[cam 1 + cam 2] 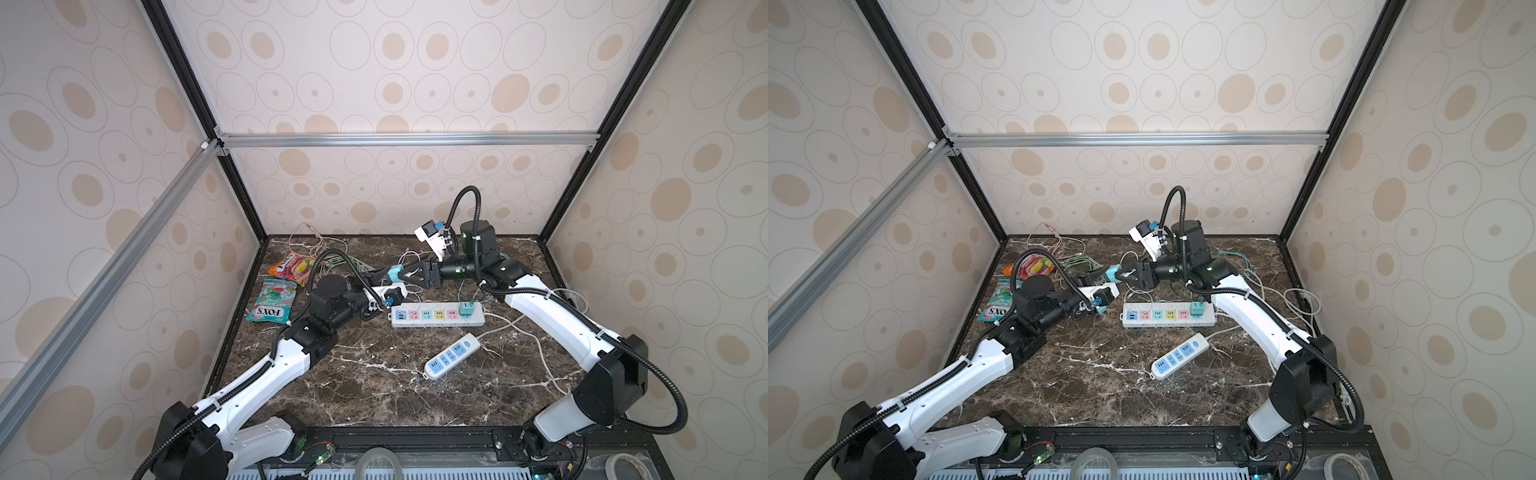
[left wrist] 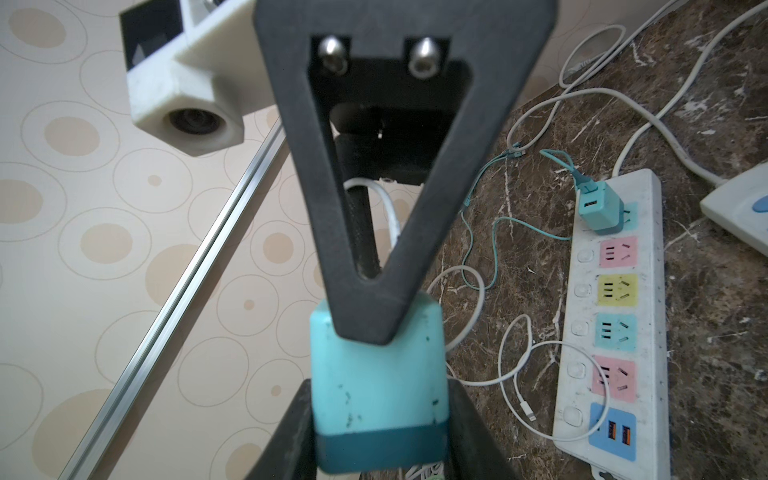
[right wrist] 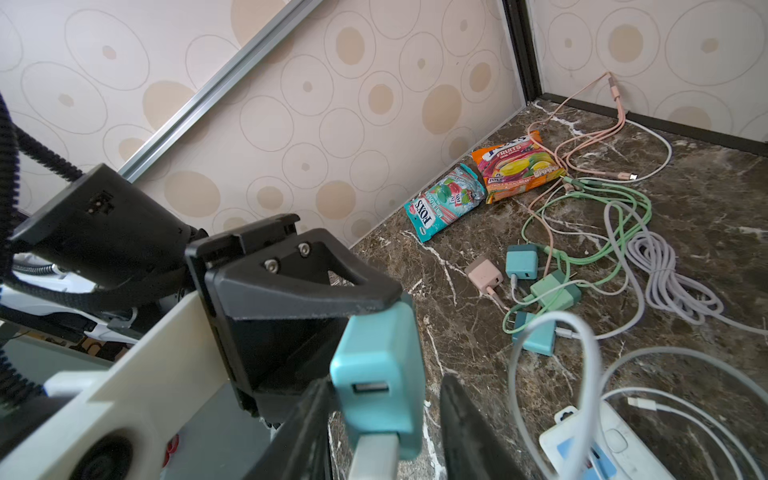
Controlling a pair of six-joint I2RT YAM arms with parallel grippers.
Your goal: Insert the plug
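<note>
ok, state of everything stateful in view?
left pincer: shut on teal charger, mid-air
right pincer: open, straddling same charger, gap one side
pastel strip: end socket taken, rest empty
second charger: in that end socket, no prongs showing
blue strip: sockets empty

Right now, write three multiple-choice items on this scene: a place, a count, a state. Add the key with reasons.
1. Where on the white power strip is the plugged charger?
A. Yellow socket.
B. End socket farthest from the USB ports.
C. Beside the USB ports.

2. How many candy bags are there?
A. One.
B. Two.
C. Four.

3. What state is the raised charger in?
A. Lying loose.
B. Plugged into a strip.
C. Clamped in the left pincer.

Key:
1 B, it sits at the strip's end opposite the ports.
2 B, an orange one and a teal one lie side by side.
3 C, the left wrist view shows it gripped on both sides.
</note>
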